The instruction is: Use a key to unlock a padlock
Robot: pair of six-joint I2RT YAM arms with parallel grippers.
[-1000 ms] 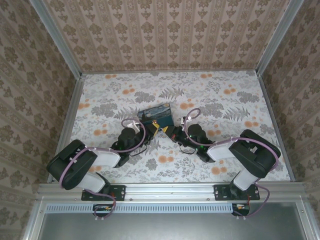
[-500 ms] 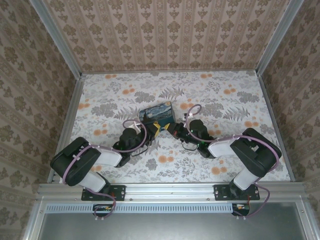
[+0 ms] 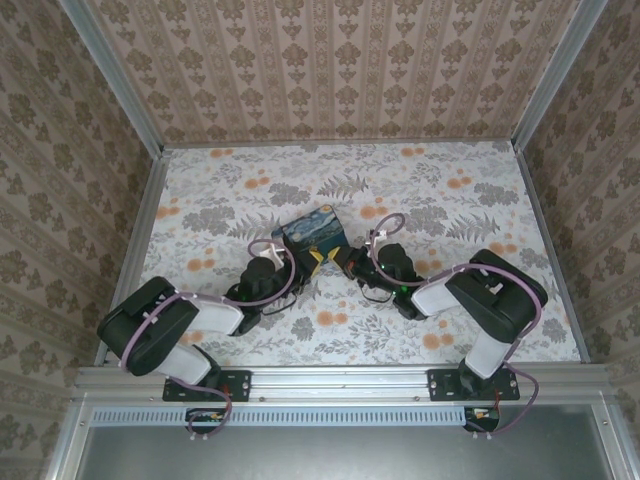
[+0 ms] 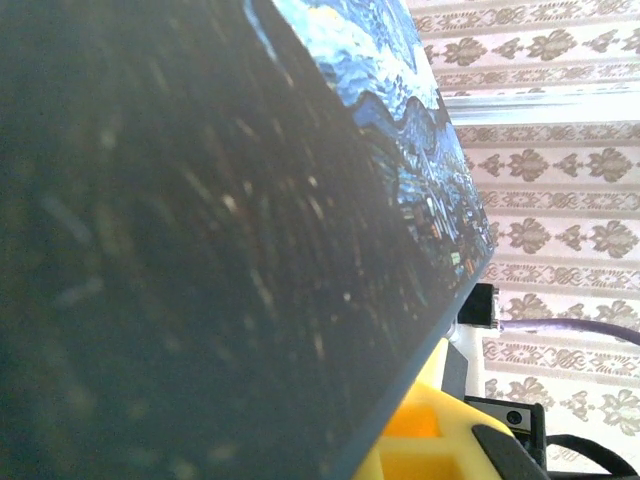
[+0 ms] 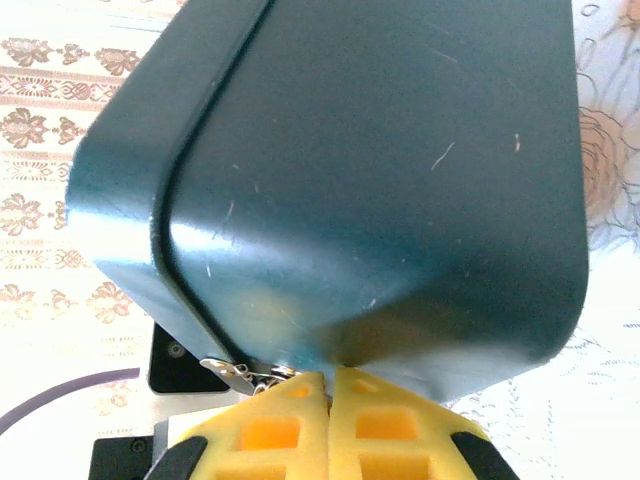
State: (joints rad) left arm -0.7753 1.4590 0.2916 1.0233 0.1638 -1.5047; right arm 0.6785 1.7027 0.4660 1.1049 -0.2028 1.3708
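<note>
The painted box [image 3: 310, 226] has tipped a little as both arms crowded in. We see the left jaws and right jaws closed. A small metal piece [image 5: 238, 372] at the box's seam, touching the right fingertips [image 5: 300, 400], may be the padlock. We judge it not yet unlocked.

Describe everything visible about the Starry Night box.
The box looks like a small tin: glossy dark teal sides with fine scratches, rounded corners, a lid seam, and a blue swirling night-sky print on top. It is near the middle of the table. A small metal fitting sits at the seam, right at the tips of the shut right gripper.
</note>
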